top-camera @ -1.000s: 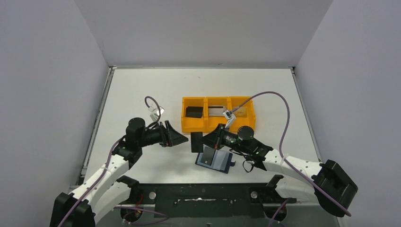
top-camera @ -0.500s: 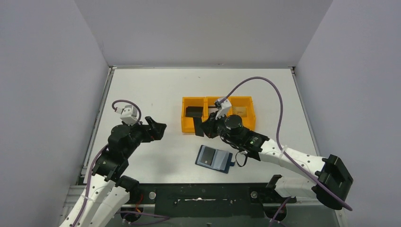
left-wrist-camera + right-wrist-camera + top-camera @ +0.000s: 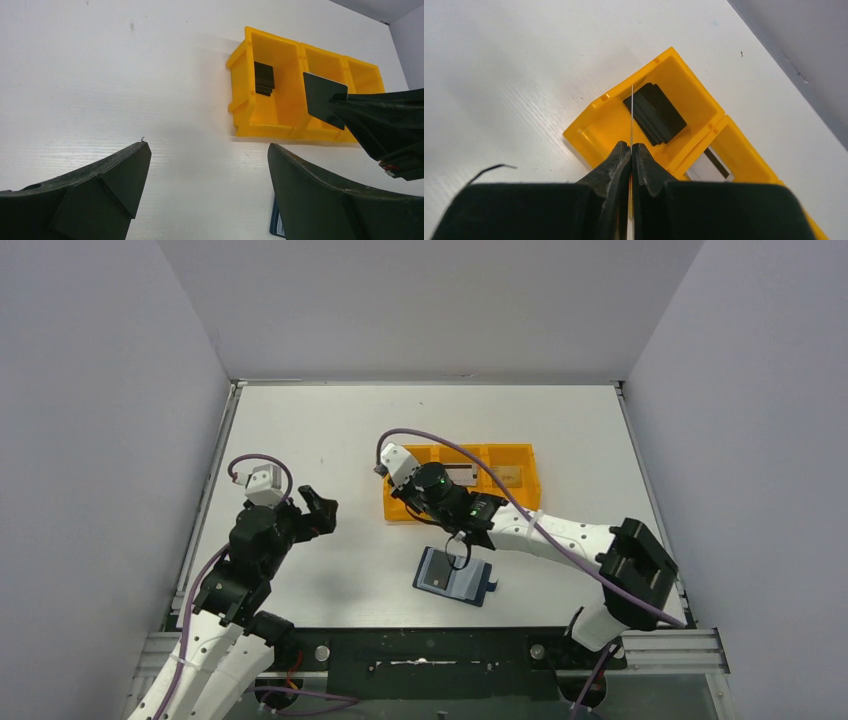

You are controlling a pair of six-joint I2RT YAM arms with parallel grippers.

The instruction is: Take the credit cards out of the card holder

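With the right gripper [image 3: 630, 148], pinches a black credit card [image 3: 324, 99] upright between jaws pressed together on its side edge; holds it over the left end of the orange tray [image 3: 500, 450], above the near wall of the left compartment. In that compartment, flat on the floor, shows a small stack of black cards [image 3: 656, 112]; in the middle compartment, a silver-grey card [image 3: 715, 166]. With the left gripper [image 3: 318, 508], hovers over the bare white table [image 3: 330, 430] well to the left of the tray, jaws spread wide and gripping nothing, pointed toward the tray. Nearer the arm bases, apart from the tray, shows the card holder [image 3: 455, 577] lying open and flat on the table, blue-grey pockets up, small tab on its right edge. Cannot tell from here whether any card sits in its pockets.
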